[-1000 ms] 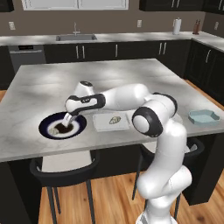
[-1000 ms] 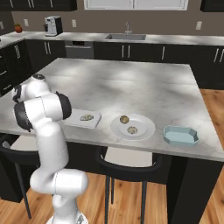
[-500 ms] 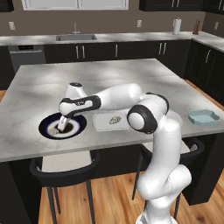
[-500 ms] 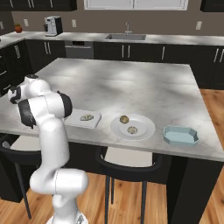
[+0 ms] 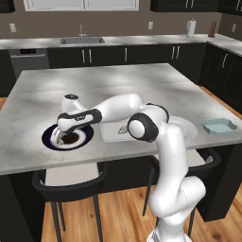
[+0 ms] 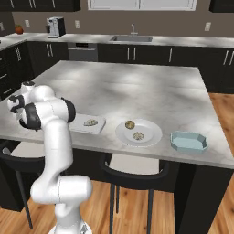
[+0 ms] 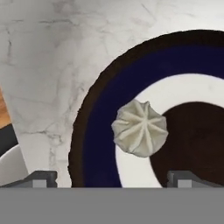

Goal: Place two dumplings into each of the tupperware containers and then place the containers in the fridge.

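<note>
A pale pleated dumpling (image 7: pixel 140 133) lies on the dark-blue plate (image 7: pixel 99 144), on its white ring beside the dark brown centre. My gripper (image 7: pixel 112 177) hangs open just above it, one fingertip on each side. In the left base view the gripper (image 5: pixel 59 137) is low over that plate (image 5: pixel 88 136), at the counter's front left. The translucent white tupperware container (image 6: pixel 82 124) holds one dumpling (image 6: pixel 90 122). Two dumplings (image 6: pixel 130 124) (image 6: pixel 138 135) sit on the pale round plate (image 6: pixel 153 135). The light blue container (image 6: pixel 188 141) stands further right. The fridge is out of view.
All of this sits along the front edge of a grey marble island (image 5: pixel 142 80). Dark stools (image 5: pixel 71 184) stand under that edge. A sink (image 5: pixel 81 40) and dark cabinets line the back wall. A coffee machine (image 6: pixel 55 27) stands on the back counter.
The hand has swung left and dropped lower over the dark-blue plate. The jaws have stayed open, and nothing on the counter has moved.
</note>
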Tool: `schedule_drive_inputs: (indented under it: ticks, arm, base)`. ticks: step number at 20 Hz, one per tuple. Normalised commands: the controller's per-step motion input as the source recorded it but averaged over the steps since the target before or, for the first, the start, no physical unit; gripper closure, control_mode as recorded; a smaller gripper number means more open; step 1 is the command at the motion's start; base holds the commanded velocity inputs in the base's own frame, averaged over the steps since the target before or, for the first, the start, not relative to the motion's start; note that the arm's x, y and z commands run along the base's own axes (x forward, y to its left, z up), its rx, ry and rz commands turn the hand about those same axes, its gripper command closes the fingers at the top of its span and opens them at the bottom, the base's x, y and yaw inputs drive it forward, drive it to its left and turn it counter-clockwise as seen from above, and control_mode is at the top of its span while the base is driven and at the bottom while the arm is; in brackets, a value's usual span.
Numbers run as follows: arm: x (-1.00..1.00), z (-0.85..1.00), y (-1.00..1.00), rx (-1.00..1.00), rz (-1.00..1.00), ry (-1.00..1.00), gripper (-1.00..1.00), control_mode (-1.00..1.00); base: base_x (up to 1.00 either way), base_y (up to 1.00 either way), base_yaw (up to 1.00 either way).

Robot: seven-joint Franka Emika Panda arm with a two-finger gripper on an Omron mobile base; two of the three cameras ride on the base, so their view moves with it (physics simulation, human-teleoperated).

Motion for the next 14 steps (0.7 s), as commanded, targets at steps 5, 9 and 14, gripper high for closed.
schedule_drive_inputs:
  ticks: [5, 9, 14]
  arm:
    - [0.33, -0.23, 0.14, 0.0, -0.23, 0.09, -1.0, -1.0]
    - [0.41, -0.39, 0.11, 0.0, -0.22, 0.04, -1.0, -1.0]
    - [0.18, -0.06, 0.24, 0.0, -0.21, 0.01, -1.0, -1.0]
  base:
    - [0.0, 0.0, 0.0]
    - [0.0, 0.0, 0.0]
    - [0.0, 0.0, 0.0]
